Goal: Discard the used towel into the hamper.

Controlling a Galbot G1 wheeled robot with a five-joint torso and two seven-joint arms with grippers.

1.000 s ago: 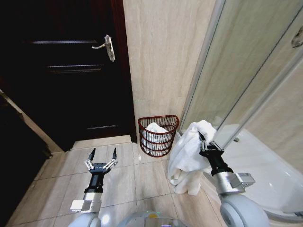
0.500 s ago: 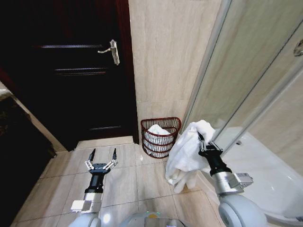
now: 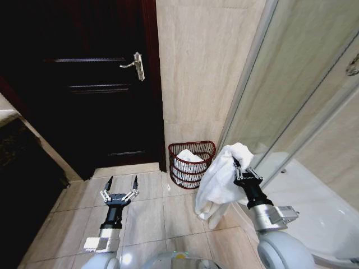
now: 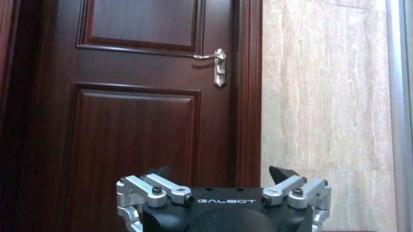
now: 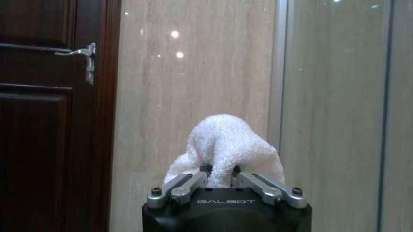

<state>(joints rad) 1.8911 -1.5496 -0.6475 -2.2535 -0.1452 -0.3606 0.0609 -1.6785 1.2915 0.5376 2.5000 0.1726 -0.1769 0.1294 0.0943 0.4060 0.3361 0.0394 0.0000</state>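
White towel (image 3: 220, 180) hangs pinched in my right claw (image 3: 238, 170), just beside the hamper (image 3: 191, 163); my left claw (image 3: 119, 188) waits spread, empty. Released here, trailing cloth could land outside the hamper's rim.

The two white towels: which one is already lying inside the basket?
The towel in the hamper, the white bundle behind its wire bars by the wall. The other white towel hangs from the shut right gripper, outside it.

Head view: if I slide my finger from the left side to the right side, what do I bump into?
Left tool → door handle → hamper → towel → right tool → shower glass.
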